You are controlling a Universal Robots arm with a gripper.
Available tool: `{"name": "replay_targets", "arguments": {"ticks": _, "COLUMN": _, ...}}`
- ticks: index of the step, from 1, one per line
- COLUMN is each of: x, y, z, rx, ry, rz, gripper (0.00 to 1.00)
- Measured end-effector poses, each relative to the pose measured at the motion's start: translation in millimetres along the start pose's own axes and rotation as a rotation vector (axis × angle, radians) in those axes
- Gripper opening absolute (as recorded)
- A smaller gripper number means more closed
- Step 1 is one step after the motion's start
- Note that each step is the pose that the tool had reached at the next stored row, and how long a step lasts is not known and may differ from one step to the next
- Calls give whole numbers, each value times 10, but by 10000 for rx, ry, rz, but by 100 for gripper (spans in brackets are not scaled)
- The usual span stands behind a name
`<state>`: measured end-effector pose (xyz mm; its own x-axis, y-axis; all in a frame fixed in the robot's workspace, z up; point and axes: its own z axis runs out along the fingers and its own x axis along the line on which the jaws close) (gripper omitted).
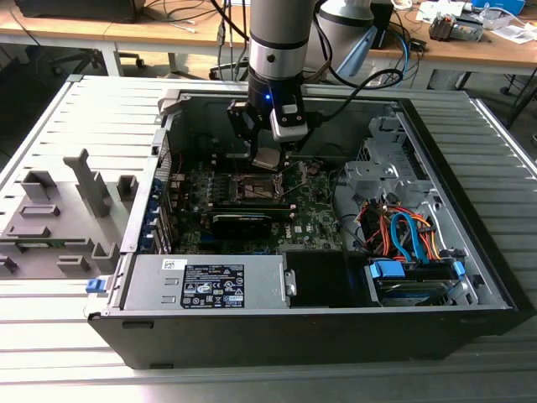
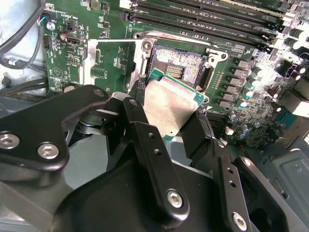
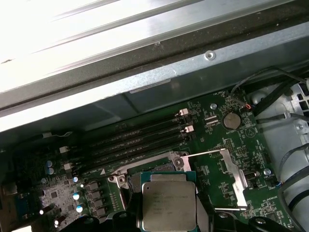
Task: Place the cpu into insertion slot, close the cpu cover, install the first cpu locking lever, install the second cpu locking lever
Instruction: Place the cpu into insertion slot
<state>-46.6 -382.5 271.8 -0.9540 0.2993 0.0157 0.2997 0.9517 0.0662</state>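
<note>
Insertion slot [image 2: 178,60] is partly hidden by the cpu [image 2: 171,104]; cpu edges are covered by the gripper [image 2: 166,123].

Worktop: you're on a pale grey ribbed metal tabletop [image 1: 59,109]; its ridges run across the exterior view.
Side fixture: a set of grey moulded plastic holder blocks [image 1: 59,222] sits on that tabletop at the exterior view's left.
Back furniture: you have two light wooden desks just behind the tabletop, the left wooden desk [image 1: 109,32] and the right wooden desk [image 1: 478,52].
Desk clutter: loose black cables [image 1: 180,13] lie on the left desk and white papers [image 1: 513,32] on the right.
Floor: the dark floor [image 1: 42,63] under the left desk is in shadow; you can't tell its material.
Light: bright but uneven on the tabletop. In the first wrist view a white glare patch [image 3: 72,29] washes out a ribbed metal surface.
</note>
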Motion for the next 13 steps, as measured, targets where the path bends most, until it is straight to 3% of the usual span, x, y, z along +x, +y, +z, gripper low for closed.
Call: {"name": "replay_targets", "arguments": {"ticks": 13, "x": 0, "y": 0, "z": 2, "rx": 11, "ry": -12, "rz": 115, "gripper": 54}}
